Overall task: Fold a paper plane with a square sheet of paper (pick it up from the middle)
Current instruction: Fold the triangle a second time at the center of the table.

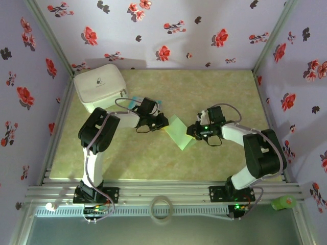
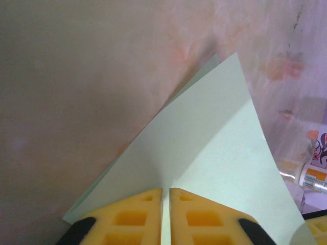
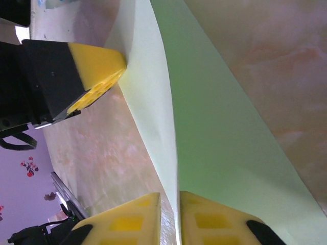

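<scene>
While the left gripper [image 1: 162, 122] rests on its ten o'clock corner and the right gripper [image 1: 193, 130] clamps its three o'clock edge, the square sheet of paper [image 1: 179, 131], folded over, is at the middle of the counter [image 1: 153, 163]; a white pouch [image 1: 99, 86] lies at ten o'clock.

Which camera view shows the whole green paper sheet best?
The top external view: there the square sheet of paper shows nearly its full outline. The left wrist view gives one pointed corner, close up; the right wrist view gives a curved edge, cropped.
</scene>
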Robot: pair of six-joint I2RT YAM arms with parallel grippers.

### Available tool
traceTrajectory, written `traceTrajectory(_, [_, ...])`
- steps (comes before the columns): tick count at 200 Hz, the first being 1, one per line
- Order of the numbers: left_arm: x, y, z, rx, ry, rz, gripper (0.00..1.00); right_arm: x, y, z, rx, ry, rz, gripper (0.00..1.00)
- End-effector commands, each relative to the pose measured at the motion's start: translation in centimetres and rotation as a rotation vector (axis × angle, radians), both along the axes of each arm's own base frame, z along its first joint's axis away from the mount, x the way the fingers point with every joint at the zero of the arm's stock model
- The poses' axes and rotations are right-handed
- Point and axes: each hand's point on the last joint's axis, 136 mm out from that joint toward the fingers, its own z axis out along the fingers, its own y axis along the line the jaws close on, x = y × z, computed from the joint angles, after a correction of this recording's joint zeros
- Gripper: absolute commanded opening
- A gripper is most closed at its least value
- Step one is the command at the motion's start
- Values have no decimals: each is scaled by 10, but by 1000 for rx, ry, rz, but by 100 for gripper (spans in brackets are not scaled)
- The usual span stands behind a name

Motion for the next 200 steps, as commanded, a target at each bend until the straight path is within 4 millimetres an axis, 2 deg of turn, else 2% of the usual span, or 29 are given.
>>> traceTrajectory(1, [-2,-1,22,-14,-18,-21,16,-3,-6,-12,-28,40,-28,13])
traceTrajectory(17, [-1,-2,37,-30,-46,-22,20,-3,-7,-15,-30,51,-57,10])
traceTrajectory(42, [-2,-1,54,-46,-70,-23,22,-2,-10,-23,-57,75,-104,8])
traceTrajectory(82, [-5,3,66,-51,-84,-12,23,-7,-1,-29,-71,93,-167,7])
traceTrajectory(109, [-7,5,64,-53,-71,5,23,-12,6,-32,-98,109,-227,7])
traceTrajectory(149, [-11,4,60,-52,-52,16,23,-18,11,-25,-127,94,-341,10])
traceTrajectory(172, [-14,4,50,-34,-19,39,22,-22,5,-25,-133,96,-423,10])
traceTrajectory(200, [-20,-2,36,-23,16,35,20,-24,14,-19,-67,108,-408,12])
